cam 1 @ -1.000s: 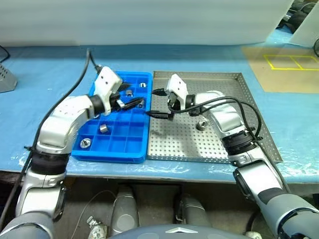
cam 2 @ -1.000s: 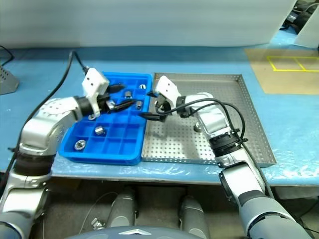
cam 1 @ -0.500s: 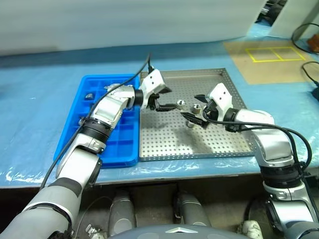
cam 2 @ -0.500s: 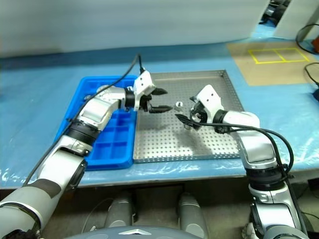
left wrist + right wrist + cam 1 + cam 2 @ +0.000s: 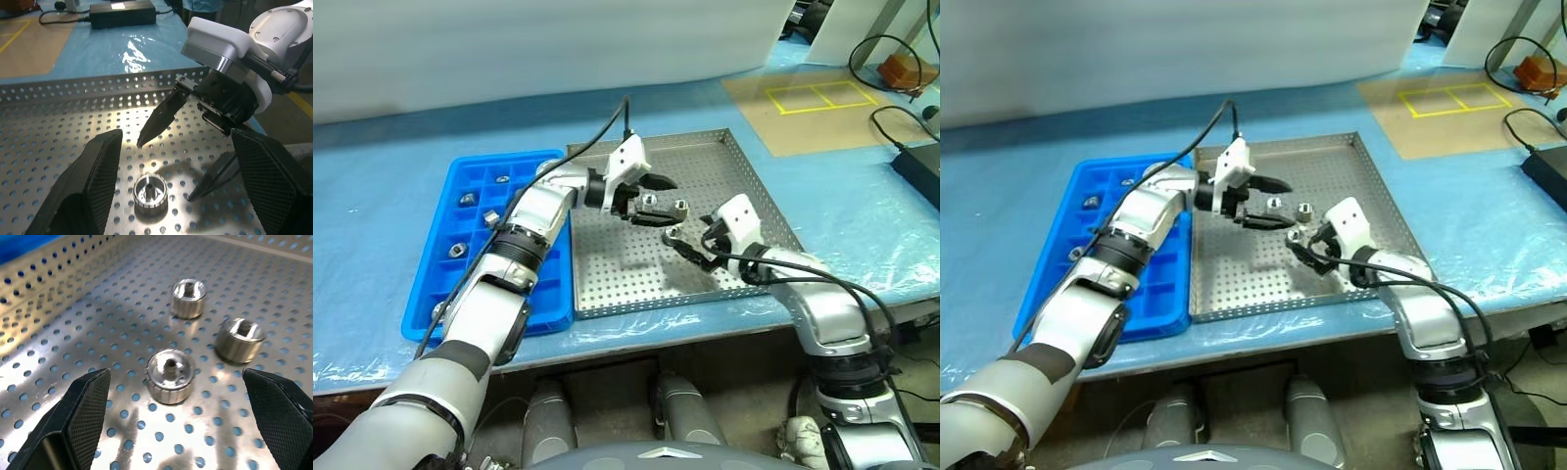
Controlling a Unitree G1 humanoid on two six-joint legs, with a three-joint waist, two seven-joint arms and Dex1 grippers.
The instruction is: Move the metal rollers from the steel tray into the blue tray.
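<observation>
Three metal rollers (image 5: 170, 375) are sitting upright, holes up, on the perforated steel tray (image 5: 744, 186), clustered between two claws. The left claw (image 5: 651, 201) is hovering open at their 10 o'clock; the right claw (image 5: 690, 248) is gaping empty at 5 o'clock. The gridded blue tray (image 5: 426, 294), at 9 o'clock on the blue-covered counter (image 5: 391, 147), is holding several rollers.

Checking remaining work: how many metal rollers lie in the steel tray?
3, all on the steel tray's perforated floor: one roller just ahead of the right gripper's open jaws, two more rollers side by side beyond it. The arms may hide others.
</observation>
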